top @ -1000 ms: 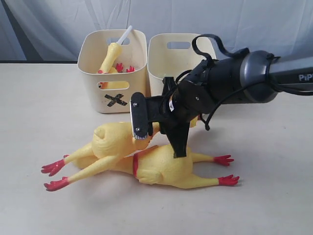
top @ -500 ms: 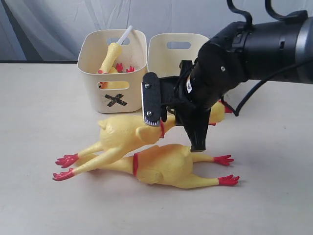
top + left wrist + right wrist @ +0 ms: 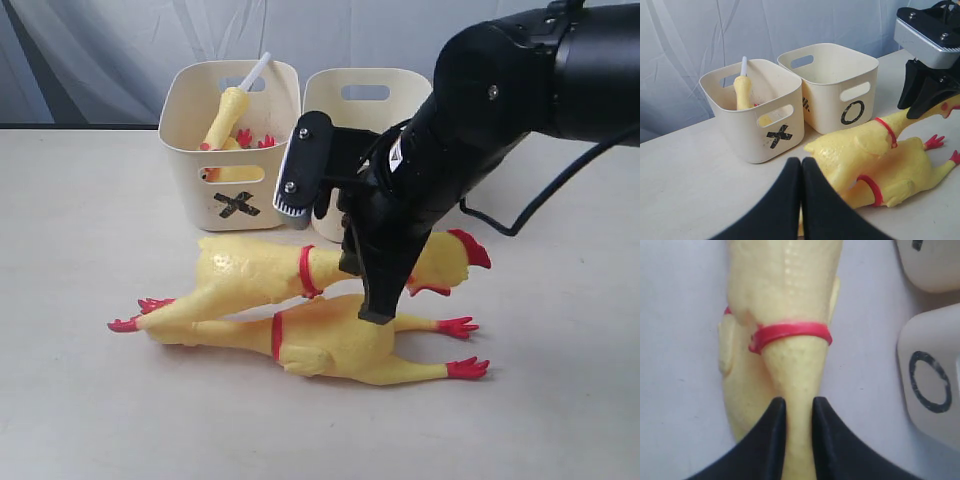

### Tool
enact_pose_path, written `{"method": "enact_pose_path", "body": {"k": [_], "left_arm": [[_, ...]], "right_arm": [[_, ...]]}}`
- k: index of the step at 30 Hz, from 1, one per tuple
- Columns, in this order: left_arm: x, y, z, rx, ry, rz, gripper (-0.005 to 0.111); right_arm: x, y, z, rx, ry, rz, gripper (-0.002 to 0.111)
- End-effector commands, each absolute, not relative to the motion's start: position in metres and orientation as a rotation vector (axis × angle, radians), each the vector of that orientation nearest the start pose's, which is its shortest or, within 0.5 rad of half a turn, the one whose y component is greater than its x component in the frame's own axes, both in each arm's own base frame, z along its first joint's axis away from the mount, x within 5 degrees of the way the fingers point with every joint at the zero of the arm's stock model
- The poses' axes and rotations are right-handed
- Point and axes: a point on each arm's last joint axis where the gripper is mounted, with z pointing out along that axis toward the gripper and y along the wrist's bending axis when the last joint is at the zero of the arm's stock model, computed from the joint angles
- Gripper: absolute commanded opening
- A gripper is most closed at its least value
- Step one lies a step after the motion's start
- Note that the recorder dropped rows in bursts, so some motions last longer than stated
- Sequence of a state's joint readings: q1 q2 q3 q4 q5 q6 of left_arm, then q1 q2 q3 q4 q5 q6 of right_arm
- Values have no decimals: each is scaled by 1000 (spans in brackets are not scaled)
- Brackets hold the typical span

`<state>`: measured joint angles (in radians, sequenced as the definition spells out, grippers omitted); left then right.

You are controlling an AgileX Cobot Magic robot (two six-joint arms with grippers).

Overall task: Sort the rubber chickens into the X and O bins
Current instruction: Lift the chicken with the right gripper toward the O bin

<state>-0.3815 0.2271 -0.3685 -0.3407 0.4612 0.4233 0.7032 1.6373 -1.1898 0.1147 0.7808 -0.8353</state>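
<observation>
Though exterior hides it, right gripper pinches chicken.

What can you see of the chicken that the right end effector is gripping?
The upper chicken is yellow, plucked-looking and rubbery, with a red neck band, red comb and wattle, and red feet. The right end effector is closed on its neck, between band and head. It lies lengthwise, head end raised near the O bin, legs trailing low over the table. Its body rests across the second chicken beneath. Whether its feet touch the table is unclear.
</observation>
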Motion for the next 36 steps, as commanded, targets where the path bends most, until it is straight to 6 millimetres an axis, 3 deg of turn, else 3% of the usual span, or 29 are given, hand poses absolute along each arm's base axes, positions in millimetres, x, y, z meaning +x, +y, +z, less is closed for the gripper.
{"method": "enact_pose_path", "body": {"k": [1, 13, 19, 27, 36], "left_arm": [[51, -34, 287, 538, 1687, -321, 0], [51, -34, 287, 539, 1685, -316, 0], [51, -34, 287, 538, 1684, -316, 0], [51, -34, 287, 539, 1683, -314, 0], [51, -34, 287, 539, 1683, -314, 0]], "right_arm": [[254, 224, 241, -1826, 2088, 120, -1], [264, 239, 202, -1796, 2184, 213, -1], [269, 242, 194, -1750, 2198, 215, -1], [271, 244, 194, -1727, 2177, 208, 30], [275, 247, 179, -1727, 2210, 208, 33]]}}
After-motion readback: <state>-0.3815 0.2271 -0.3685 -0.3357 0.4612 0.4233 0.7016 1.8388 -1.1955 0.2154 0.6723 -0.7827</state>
